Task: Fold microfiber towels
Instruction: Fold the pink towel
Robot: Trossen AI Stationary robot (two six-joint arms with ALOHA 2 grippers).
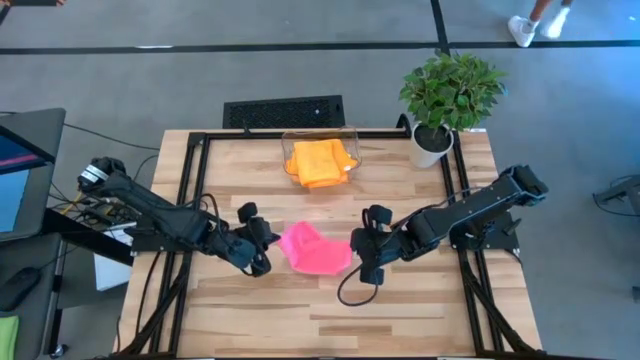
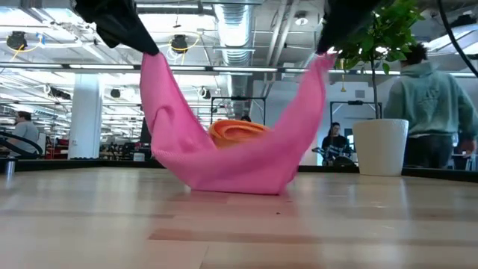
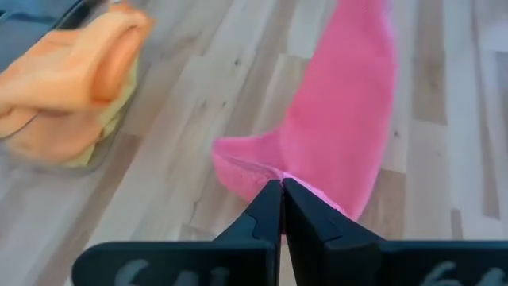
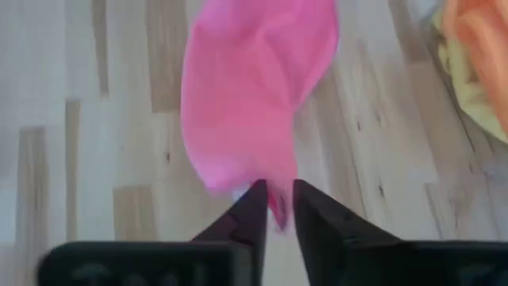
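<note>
A hot pink towel (image 1: 315, 250) hangs between my two grippers over the middle of the table. Its two ends are raised and its sagging middle (image 2: 231, 179) rests on the wood. My left gripper (image 1: 262, 248) is shut on its left end and my right gripper (image 1: 362, 252) is opening at its right end. Folded orange towels (image 1: 320, 160) on a yellow one lie in the clear plastic bin (image 1: 350, 135) at the far side. They also show in the left wrist view (image 3: 71, 71). My left gripper pinches the towel's left end (image 3: 266, 173) between its two fingers, coming slanting down from the table's left. That end (image 2: 153, 63) is lifted, and the cloth falls away from it in a slack slope to the table. One layer or several, I cannot tell. My right gripper is opening its two fingers at the towel's right end (image 4: 274, 202), coming slanting down from the table's right. That end (image 2: 323, 66) is lifted, and the cloth slopes down from it to the middle on the table. The layers do not show.
A potted plant (image 1: 445, 100) in a white pot stands at the table's far right corner. A dark grille (image 1: 283, 110) lies behind the bin. Bare wood lies toward the near edge (image 1: 320, 320). People show in the room behind (image 2: 426, 104).
</note>
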